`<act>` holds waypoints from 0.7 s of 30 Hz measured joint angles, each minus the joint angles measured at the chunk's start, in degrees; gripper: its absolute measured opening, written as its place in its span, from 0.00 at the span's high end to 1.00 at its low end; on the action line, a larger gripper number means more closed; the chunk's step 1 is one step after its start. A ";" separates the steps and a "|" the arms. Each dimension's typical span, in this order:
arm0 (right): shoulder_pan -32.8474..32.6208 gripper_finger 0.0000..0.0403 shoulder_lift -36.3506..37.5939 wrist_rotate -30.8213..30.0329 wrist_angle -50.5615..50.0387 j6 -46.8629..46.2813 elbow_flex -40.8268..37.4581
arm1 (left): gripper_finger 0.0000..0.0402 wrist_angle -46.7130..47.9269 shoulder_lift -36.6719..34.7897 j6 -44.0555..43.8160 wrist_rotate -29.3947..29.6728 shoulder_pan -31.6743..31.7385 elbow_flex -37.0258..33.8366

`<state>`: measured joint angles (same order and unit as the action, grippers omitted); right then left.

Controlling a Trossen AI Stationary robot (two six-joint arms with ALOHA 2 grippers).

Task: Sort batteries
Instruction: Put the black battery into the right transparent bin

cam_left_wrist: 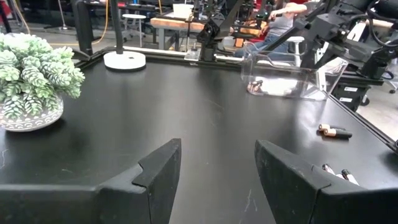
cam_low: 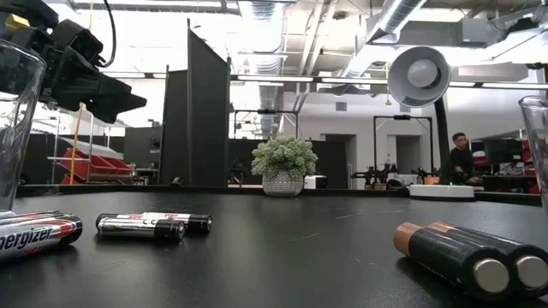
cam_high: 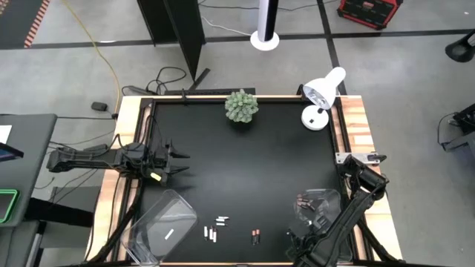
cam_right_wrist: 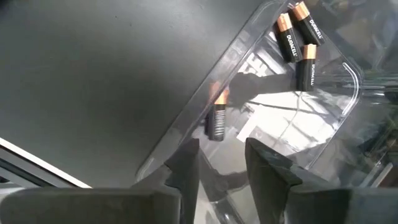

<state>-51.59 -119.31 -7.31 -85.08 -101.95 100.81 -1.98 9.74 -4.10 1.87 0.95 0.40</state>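
My left gripper hovers open over the table's left side, touching nothing. My right gripper is open above the right clear bin at the near right. That bin holds several dark batteries with copper ends; one of them lies just beyond my fingertips. On the table near the front edge lie white batteries and a dark copper-ended pair. The left clear bin holds one white battery.
A small potted plant and a white desk lamp stand along the far edge. A raised black rim frames the black tabletop. Bare black surface lies between the plant and the batteries. A person sits in the room behind.
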 joint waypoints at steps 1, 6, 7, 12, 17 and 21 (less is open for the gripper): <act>0.00 0.63 0.00 0.00 -0.51 0.00 0.20 | 0.50 0.00 0.00 0.00 0.00 -0.01 0.00; 0.00 0.61 0.00 0.00 -4.86 -0.01 2.87 | 0.50 0.00 0.00 -0.01 0.02 0.00 0.00; 0.00 0.61 0.05 0.00 -5.02 0.08 3.49 | 0.50 0.00 0.00 -0.02 0.02 -0.02 0.00; 0.83 0.61 1.13 -0.53 -4.89 1.97 4.77 | 0.50 0.00 0.02 -0.07 0.05 -0.01 0.00; 3.31 0.61 1.51 -5.25 -3.72 7.52 6.42 | 0.50 -0.07 0.00 -0.20 0.09 -0.01 0.00; 6.73 0.61 1.51 -10.01 2.08 17.58 7.35 | 0.50 -0.07 0.00 -0.75 0.11 -0.02 0.00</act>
<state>-44.86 -117.80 -17.32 -83.00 -84.37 108.16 -2.04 9.74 -4.85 1.98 0.93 0.40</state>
